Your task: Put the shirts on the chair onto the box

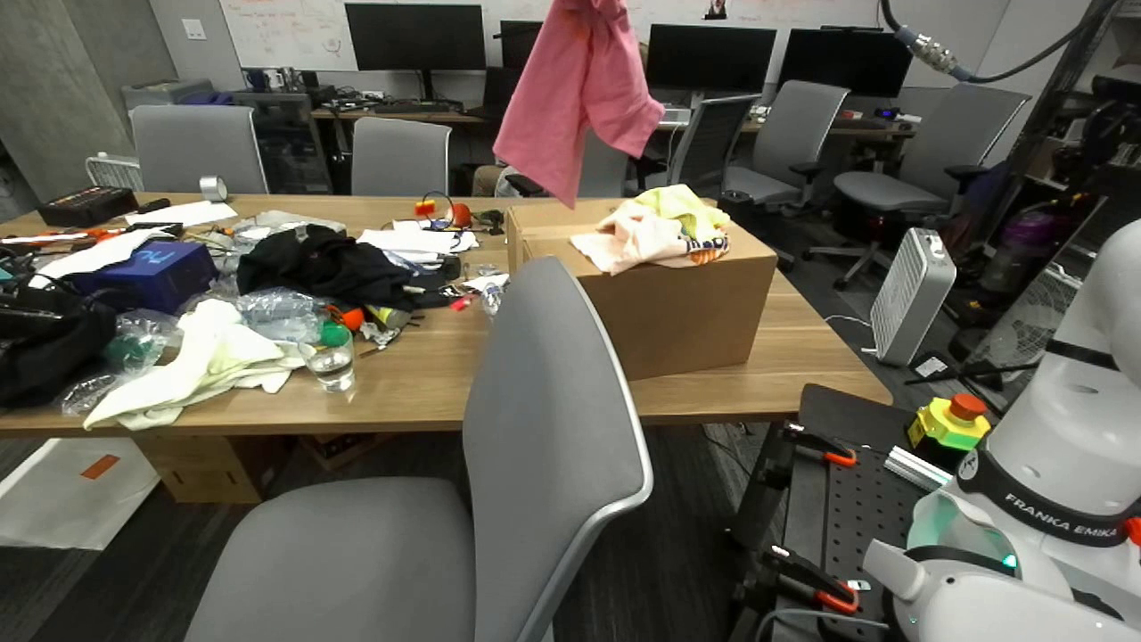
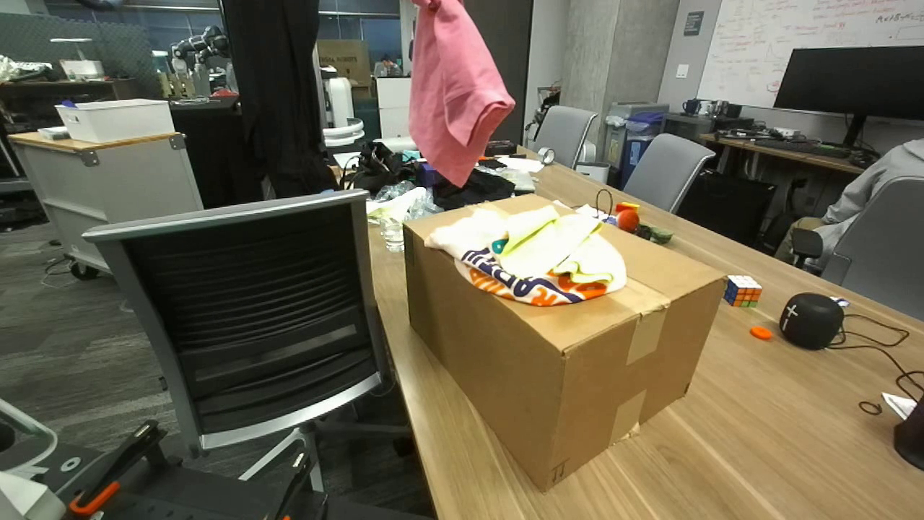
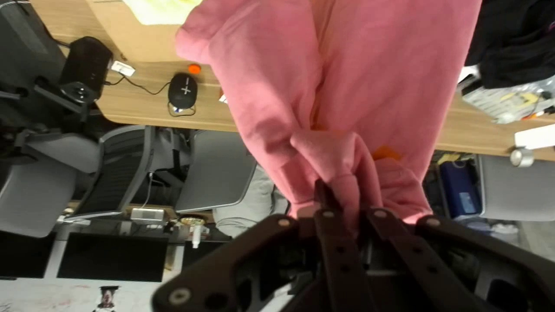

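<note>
Clasped in the end effector, a pink shirt hangs midair in loose folds, its top cut off in both exterior views. Rumpled yellow-and-pale fabric with printed lettering lies on the taped cardboard box; pink cloth partly hides the fingertips.

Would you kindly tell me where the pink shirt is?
In both exterior views, the pink shirt hangs top centre, up and left of the clothes on the box; the end effector grips it.
</note>
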You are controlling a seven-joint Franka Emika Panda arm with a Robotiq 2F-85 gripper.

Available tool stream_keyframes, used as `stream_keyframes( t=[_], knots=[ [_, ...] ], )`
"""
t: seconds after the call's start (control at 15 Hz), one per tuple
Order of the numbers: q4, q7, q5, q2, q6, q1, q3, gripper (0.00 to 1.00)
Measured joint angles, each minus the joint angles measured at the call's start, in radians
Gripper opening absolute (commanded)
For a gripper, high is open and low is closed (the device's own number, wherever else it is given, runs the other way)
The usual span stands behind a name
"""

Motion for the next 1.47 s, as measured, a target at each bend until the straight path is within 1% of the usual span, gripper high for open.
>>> stream_keyframes(
  t=[0.07,0.2,0.27,0.33,0.6,0.67,0.8,1.07,1.27,1.47],
  knots=[
    [0.002,0.033,-0.031,0.0,-0.014,-0.005,-0.004,0.34],
    [0.003,0.09,-0.071,0.0,-0.046,-0.008,-0.014,0.48],
    [0.004,0.108,-0.083,0.0,-0.06,-0.008,-0.02,0.57],
    [0.004,0.119,-0.089,0.0,-0.072,-0.008,-0.025,0.64],
    [0.001,0.122,-0.09,0.0,-0.099,-0.005,-0.036,0.94],
    [-0.005,0.107,-0.077,0.0,-0.1,0.002,-0.038,0.99],
    [-0.033,0.034,-0.014,-0.004,-0.103,0.026,-0.038,1.0],
    [-0.134,-0.12,0.167,-0.059,-0.107,0.092,-0.036,1.0],
    [-0.226,-0.259,0.315,-0.149,-0.125,0.13,-0.035,1.0],
    [-0.313,-0.421,0.463,-0.268,-0.181,0.154,-0.037,1.0]
  ],
)
